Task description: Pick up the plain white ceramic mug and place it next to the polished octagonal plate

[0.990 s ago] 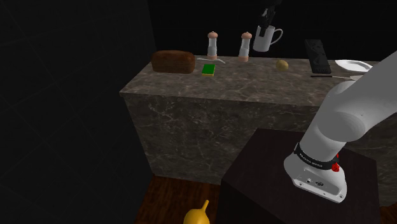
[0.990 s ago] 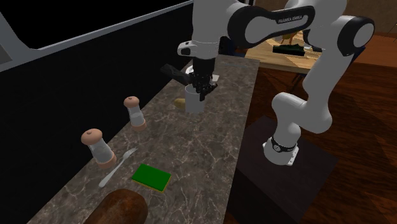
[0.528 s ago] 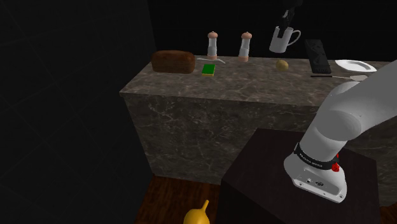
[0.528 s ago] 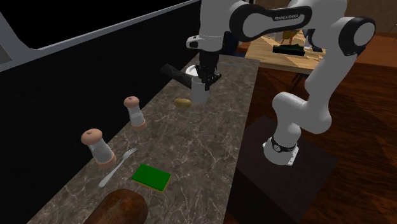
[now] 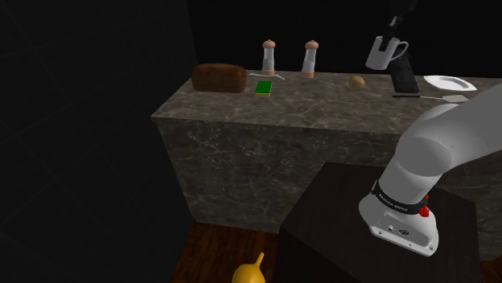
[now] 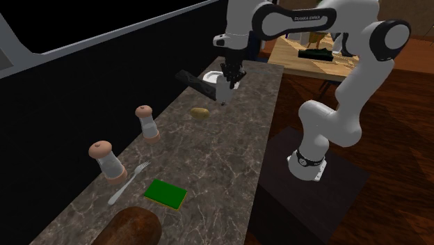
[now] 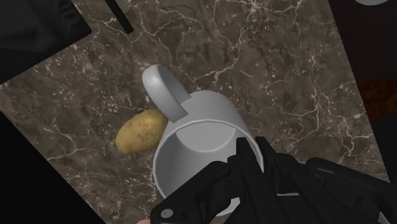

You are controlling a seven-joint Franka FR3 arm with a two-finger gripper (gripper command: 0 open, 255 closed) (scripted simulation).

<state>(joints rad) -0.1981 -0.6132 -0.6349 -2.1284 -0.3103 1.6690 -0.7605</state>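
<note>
The black two-finger gripper [image 5: 392, 35], clamped on the rim of the plain white handled mug [image 5: 380, 55], has carried it across to the shoulder view's upper right. It hangs above the dark marbled counter [image 5: 322, 104], much nearer the white plate [image 5: 438, 80], but carrying it further right looks next.

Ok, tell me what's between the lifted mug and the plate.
Nothing at its height. The gripper holds the white mug above the marble counter; a black rectangular slab lies low, just short of the white plate.

mug [image 5: 384, 55] in hand [image 5: 392, 37], carried past potato [image 5: 356, 81], nearer plate [image 5: 447, 82]
</note>
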